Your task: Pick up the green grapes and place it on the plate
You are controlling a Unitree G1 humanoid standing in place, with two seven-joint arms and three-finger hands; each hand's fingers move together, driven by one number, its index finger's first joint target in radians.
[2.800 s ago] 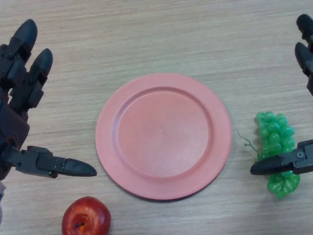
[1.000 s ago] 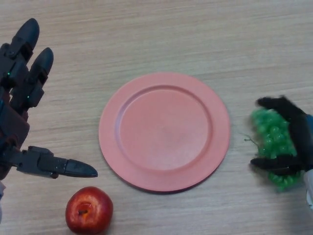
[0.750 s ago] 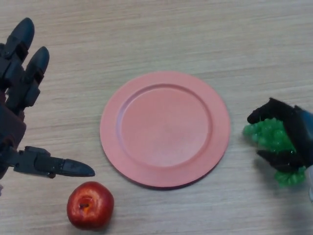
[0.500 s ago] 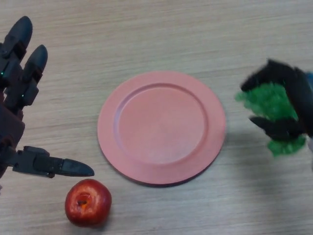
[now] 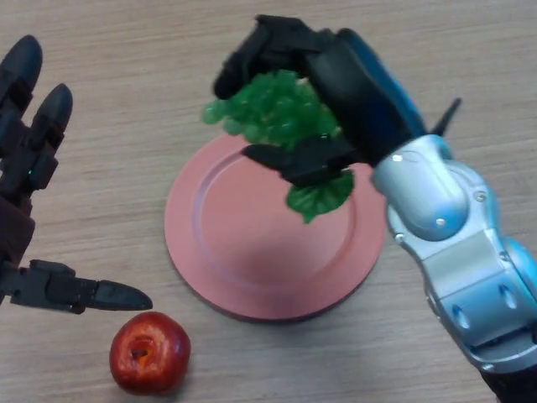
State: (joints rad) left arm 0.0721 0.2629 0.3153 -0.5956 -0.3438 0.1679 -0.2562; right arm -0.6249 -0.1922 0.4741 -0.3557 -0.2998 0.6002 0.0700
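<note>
My right hand point(image 5: 336, 80) is shut on the bunch of green grapes point(image 5: 277, 109), fingers over the top and thumb underneath. It holds the bunch in the air above the far part of the pink plate point(image 5: 218, 252), with a green leaf point(image 5: 319, 195) hanging down. The plate lies on the wooden table and has nothing on it. My left hand point(image 5: 25, 159) is open at the left edge, well away from the plate.
A red apple point(image 5: 149, 353) lies on the table just in front of the plate's near left rim, close to my left thumb. My right forearm point(image 5: 457, 252) reaches in over the plate's right side.
My right hand closed round the grapes at the right of the plate, lifted them off the table and carried them left and up over the plate. The left hand stayed put.
</note>
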